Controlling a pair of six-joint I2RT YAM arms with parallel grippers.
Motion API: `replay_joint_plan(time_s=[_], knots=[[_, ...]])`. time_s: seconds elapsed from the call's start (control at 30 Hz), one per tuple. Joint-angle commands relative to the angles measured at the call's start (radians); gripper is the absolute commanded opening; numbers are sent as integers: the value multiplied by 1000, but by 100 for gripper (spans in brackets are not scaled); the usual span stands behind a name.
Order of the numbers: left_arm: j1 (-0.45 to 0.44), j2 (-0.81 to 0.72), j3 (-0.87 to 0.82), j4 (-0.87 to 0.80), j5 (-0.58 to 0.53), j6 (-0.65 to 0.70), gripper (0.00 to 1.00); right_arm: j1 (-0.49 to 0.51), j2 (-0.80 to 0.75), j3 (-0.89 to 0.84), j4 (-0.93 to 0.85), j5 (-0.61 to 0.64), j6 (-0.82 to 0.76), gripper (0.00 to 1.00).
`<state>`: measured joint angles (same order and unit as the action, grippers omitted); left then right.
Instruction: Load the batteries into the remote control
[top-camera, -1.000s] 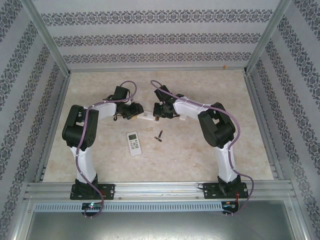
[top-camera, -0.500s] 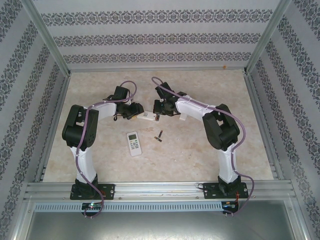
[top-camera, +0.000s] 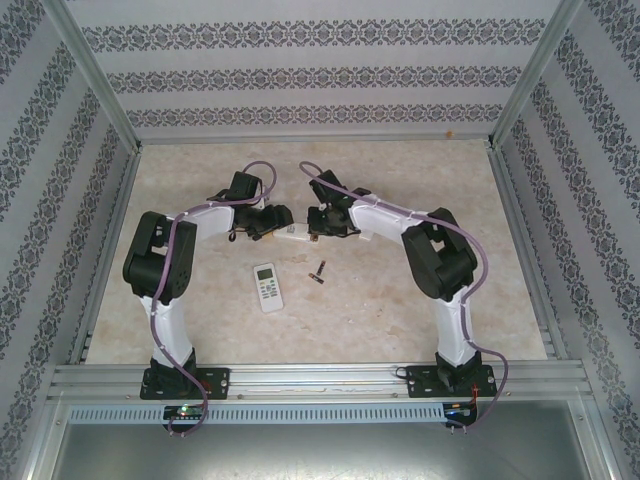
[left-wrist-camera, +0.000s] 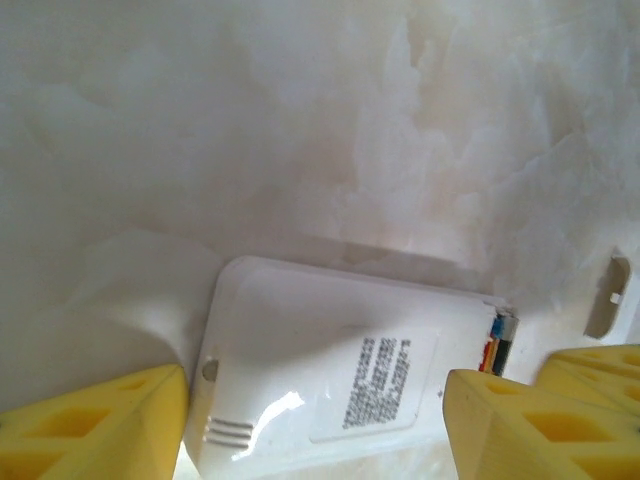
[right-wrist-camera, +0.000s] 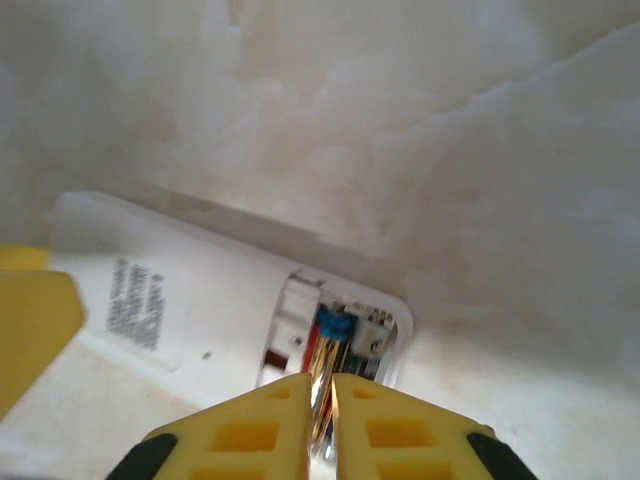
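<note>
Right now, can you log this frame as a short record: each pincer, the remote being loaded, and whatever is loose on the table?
left pincer: fingers on both sides of the white remote, label side up
right pincer: nearly closed, empty, over the open compartment
cover: off, lying on the table beside the remote
loose batteries: on the table
second remote: buttons up on the table

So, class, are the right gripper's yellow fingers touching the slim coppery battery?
Not touching: right wrist view shows the fingers nearly closed above the slim coppery battery.
</note>
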<state>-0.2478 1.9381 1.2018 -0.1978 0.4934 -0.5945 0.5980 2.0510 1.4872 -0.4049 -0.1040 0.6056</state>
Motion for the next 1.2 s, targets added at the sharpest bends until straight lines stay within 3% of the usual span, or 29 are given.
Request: replay_joint_plan(time_s=[0.0, 0.1, 0.17, 0.23, 0.27, 0.47, 0.63, 0.9, 1.07, 1.17], knots=[[-8, -94, -6, -50, -27, 39, 75, -22, -161, -41, 6, 35, -87, 21], [-8, -166, -13, -79, -70, 73, 83, -56, -268, -120, 29, 54, -279, 34], [-8, -220, -31, -79, -92, 98, 88, -89, -325, -160, -9, -36, -543, 45], [-8, -263, -45, -69, -93, 124, 91, -107, -376, -226, -13, 12, -738, 85], [-8, -283, -56, -52, -78, 136, 92, -119, -390, -250, -19, 46, -824, 97], [-8, -361, -144, 126, 58, 157, 100, -171, -332, -283, -67, 100, -1147, 97], [-7, -408, -207, 209, 110, 190, 100, -243, -245, -231, -106, -44, -1181, 97], [-8, -463, -275, 275, 85, 200, 100, -260, -107, -169, -132, 19, -1239, 95], [-8, -464, -285, 310, 87, 187, 100, -268, -40, -115, -148, 22, -1238, 86], [-8, -465, -286, 308, 87, 185, 100, -273, -22, -106, -155, 10, -1236, 69]])
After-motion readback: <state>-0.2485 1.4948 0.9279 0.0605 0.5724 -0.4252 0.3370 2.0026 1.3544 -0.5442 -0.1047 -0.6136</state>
